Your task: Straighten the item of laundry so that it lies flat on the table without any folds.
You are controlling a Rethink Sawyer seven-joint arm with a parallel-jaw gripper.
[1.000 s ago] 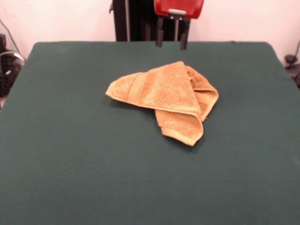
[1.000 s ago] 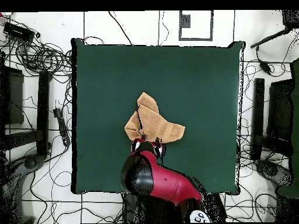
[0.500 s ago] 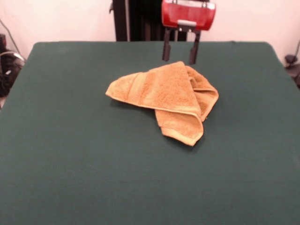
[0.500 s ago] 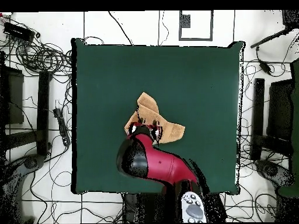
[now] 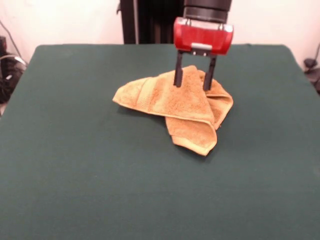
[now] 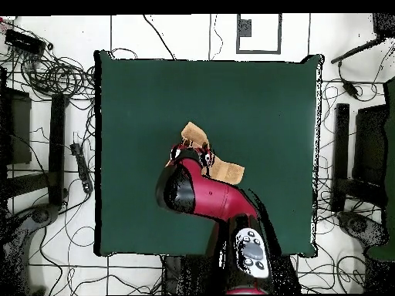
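The golden-orange towel lies crumpled and folded over itself near the middle of the dark green table. A woven band shows near its left end. My gripper hangs open right over the towel's far upper part, one finger at the fold's peak and the other to its right. I cannot tell whether the tips touch the cloth. In the overhead view the arm covers most of the towel, and the gripper sits over its middle.
Cables and equipment lie on the floor around the table. The robot's pedestal stands behind the table's far edge.
My gripper has come down and forward from the table's far edge, and now hangs right over the towel. The towel has not moved.
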